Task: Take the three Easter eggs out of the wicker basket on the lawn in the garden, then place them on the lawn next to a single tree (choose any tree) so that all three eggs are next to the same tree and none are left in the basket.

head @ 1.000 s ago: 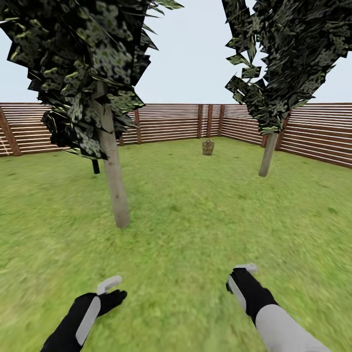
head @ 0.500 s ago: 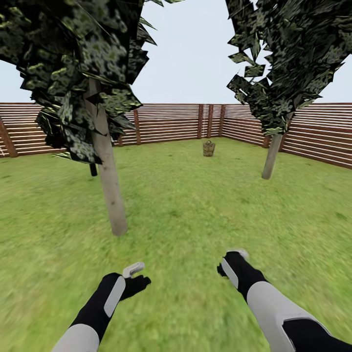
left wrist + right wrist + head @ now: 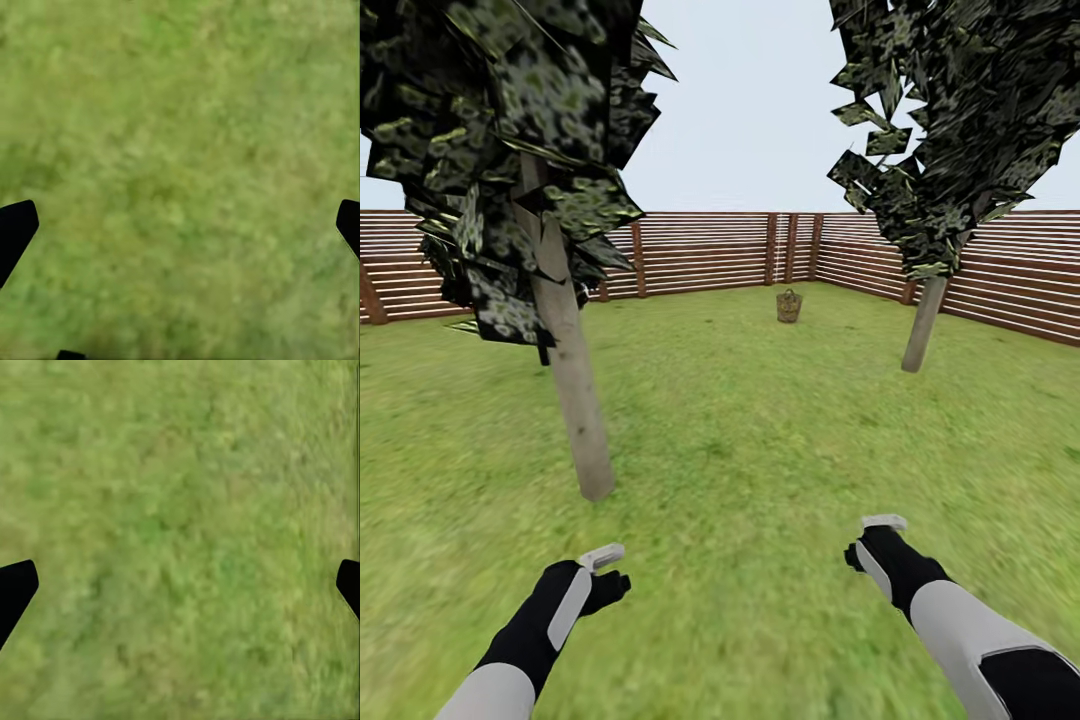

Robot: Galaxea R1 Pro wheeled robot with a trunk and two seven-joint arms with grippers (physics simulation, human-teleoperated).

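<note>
While on the way across the lawn (image 3: 760,440), facing the fenced far corner of the garden, with two candidate trees flanking the route: near tree (image 3: 575,400) on the left, far tree (image 3: 922,325) on the right. Further off, close to the fence (image 3: 700,250), standing on the grass, the wicker basket (image 3: 789,305), too distant to make out any eggs. Held low and forward, empty, ready for reaching in: left gripper (image 3: 180,225) and right gripper (image 3: 180,585), fingers spread wide over bare grass
</note>
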